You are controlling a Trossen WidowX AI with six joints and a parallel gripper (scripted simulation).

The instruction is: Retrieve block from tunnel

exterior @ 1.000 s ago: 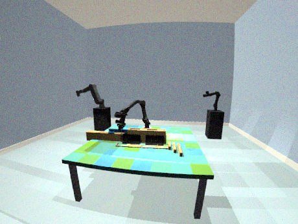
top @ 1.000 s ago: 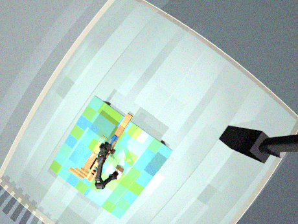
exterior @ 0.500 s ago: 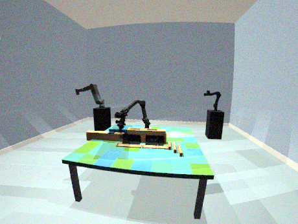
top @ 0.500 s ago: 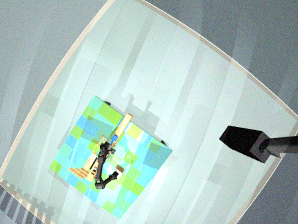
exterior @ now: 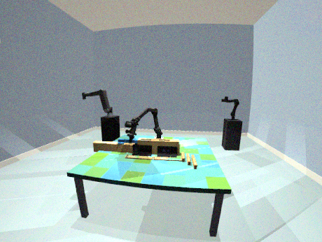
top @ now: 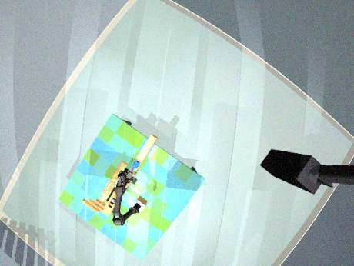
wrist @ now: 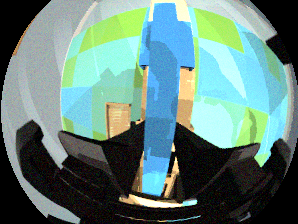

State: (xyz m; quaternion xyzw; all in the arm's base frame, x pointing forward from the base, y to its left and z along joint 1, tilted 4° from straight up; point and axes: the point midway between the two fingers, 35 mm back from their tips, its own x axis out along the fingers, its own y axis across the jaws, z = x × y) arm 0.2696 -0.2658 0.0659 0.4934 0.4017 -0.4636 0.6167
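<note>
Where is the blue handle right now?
In the wrist view, the blue handle runs down the middle, over the wooden channel, its lower part between the gripper's fingers.

Blue bar (wrist: 161, 100) between 2 dark gripper (wrist: 161, 124) fingers, wooden strips beneath, green-and-blue tabletop (wrist: 110, 60)
</note>
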